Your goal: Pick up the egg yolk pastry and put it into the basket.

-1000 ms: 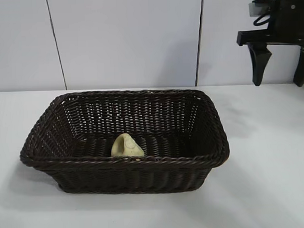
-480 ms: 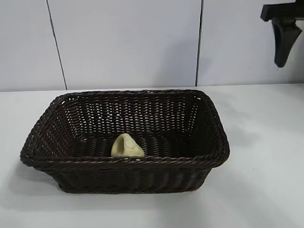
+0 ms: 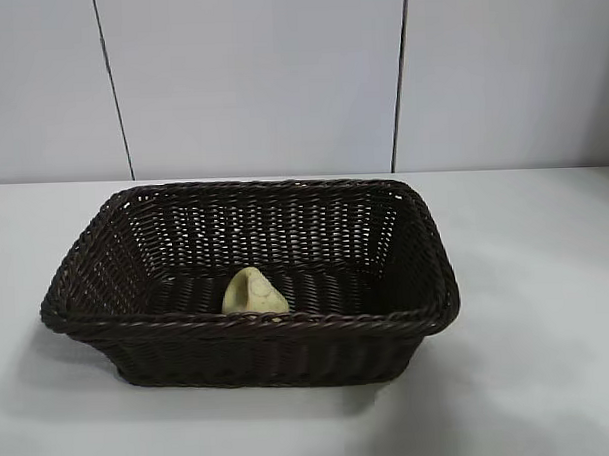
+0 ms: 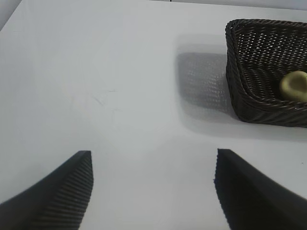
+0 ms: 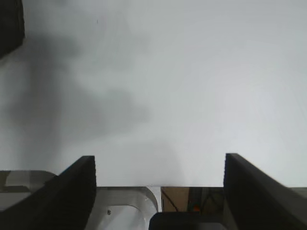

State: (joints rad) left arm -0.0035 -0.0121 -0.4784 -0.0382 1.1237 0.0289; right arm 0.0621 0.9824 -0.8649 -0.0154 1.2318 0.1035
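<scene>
The pale yellow egg yolk pastry (image 3: pixel 254 292) lies on the floor of the dark brown wicker basket (image 3: pixel 86 271), near its front wall. In the left wrist view the pastry (image 4: pixel 294 85) shows inside the basket (image 4: pixel 237 86) far off to one side. My left gripper (image 4: pixel 153 165) is open over bare white table, well away from the basket, with nothing between its fingers. My right gripper (image 5: pixel 159 165) is open too, above the table's edge, holding nothing. Neither arm shows in the exterior view.
The basket stands in the middle of a white table (image 3: pixel 548 310) before a pale panelled wall (image 3: pixel 259 79). In the right wrist view a metal bracket (image 5: pixel 124 206) and the table's edge lie beneath the gripper.
The right gripper, seen at the top right of the exterior view, rose and left the picture. The basket and pastry have not moved.
</scene>
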